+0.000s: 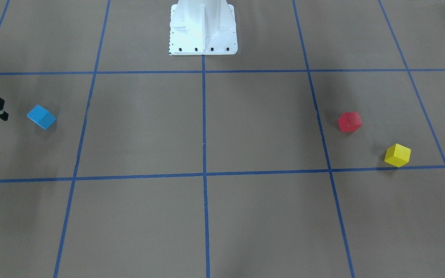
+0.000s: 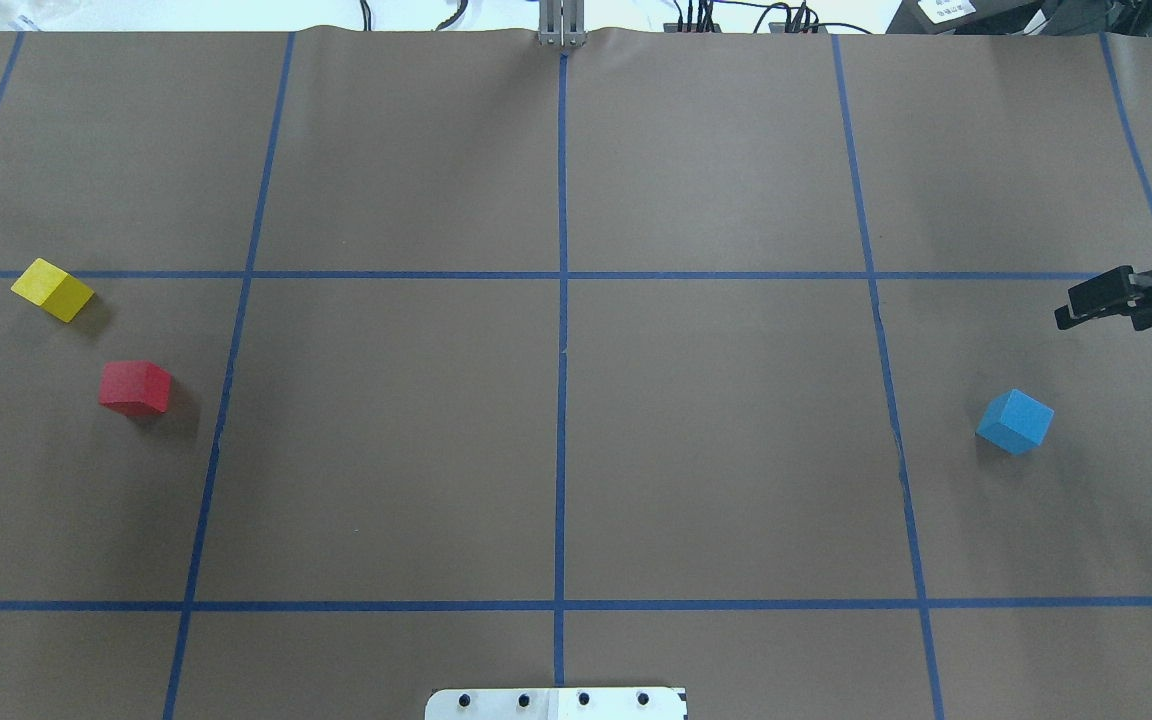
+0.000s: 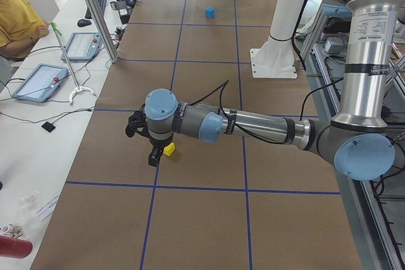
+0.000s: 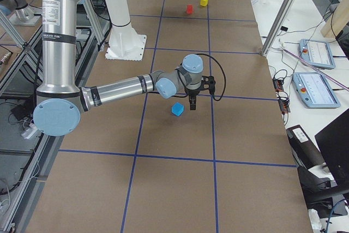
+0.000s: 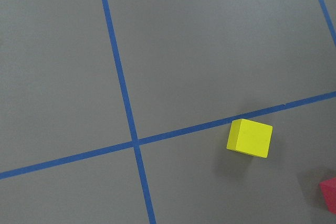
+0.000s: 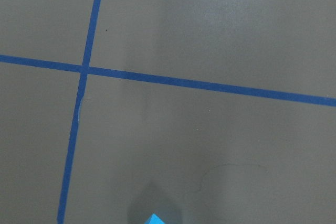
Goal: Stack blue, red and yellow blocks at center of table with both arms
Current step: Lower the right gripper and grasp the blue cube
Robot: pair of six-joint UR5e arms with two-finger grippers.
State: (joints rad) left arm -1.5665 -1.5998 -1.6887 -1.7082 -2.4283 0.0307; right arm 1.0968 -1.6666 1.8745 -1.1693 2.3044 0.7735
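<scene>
The blue block (image 2: 1014, 421) lies on the table's right side, but on the left in the front-facing view (image 1: 41, 116). The red block (image 2: 135, 387) and the yellow block (image 2: 52, 290) lie apart on the left side. My right gripper (image 2: 1064, 318) hovers beyond and to the right of the blue block, not touching it. Its fingers look open and empty. My left gripper (image 3: 154, 158) shows only in the exterior left view, just beside the yellow block (image 3: 169, 149); I cannot tell whether it is open. The left wrist view shows the yellow block (image 5: 250, 138) and a corner of the red block (image 5: 329, 193).
The white robot base (image 2: 556, 703) stands at the near middle edge. Blue tape lines (image 2: 562, 400) divide the brown table into squares. An operator (image 3: 16, 17) sits at a side bench with tablets (image 3: 38, 80) beyond the table's far edge.
</scene>
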